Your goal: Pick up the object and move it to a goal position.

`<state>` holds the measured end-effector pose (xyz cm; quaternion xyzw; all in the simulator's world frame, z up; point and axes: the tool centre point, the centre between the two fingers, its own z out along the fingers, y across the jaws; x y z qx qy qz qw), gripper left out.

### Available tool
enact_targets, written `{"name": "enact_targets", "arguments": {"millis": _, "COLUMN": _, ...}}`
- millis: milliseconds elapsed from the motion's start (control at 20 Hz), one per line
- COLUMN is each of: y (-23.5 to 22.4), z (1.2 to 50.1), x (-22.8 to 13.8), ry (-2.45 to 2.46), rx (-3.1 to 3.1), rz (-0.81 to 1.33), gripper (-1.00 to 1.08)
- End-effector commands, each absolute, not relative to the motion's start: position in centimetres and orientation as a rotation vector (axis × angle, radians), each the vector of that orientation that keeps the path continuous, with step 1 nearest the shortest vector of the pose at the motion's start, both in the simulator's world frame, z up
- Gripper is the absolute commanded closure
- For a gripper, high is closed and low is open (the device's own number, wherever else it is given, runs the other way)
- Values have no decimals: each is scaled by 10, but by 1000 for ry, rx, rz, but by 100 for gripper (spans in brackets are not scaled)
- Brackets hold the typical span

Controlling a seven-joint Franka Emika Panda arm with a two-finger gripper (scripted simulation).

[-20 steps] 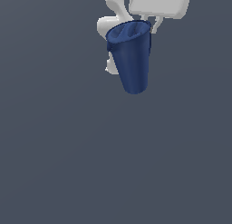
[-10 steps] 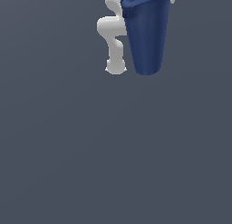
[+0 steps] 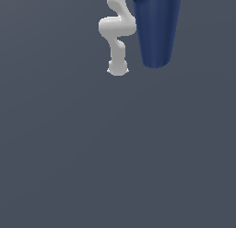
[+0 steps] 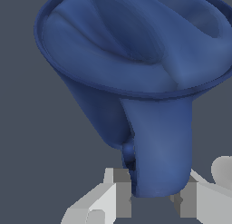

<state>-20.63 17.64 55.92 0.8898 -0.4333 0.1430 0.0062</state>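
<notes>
Closest to the wrist camera, the gripper has its two pale fingers clenched on the side handle of the dark blue cup, one finger on each side of the handle's lower part. The handle runs up from between the fingers to the cup's wide rim. The rim fills most of the wrist view, and the hollow inside shows only its own blue walls and folds; nothing can be seen lying in it.

In the exterior view the cup hangs high at the upper edge of the picture, its rim cut off by the frame. Its long axis stands nearly upright, with the narrow rounded base pointing down and the wide end up. The body tapers steadily toward that base. It is well above the plain grey floor and touches nothing below.

Farther back, on the exterior view's left of the cup, the white arm bends in a curve down to its base on the floor.
</notes>
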Motion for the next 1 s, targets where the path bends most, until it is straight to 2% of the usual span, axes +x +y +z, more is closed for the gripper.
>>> {"name": "enact_targets", "arguments": {"millis": 0, "y": 178, "z": 562, "x": -207, "ry": -1357, "rx": 2785, "rz": 451, "gripper": 108}}
{"name": "enact_targets", "arguments": {"millis": 950, "y": 173, "z": 583, "x": -193, "ry": -1356, "rx": 2784, "rz": 447, "gripper": 108}}
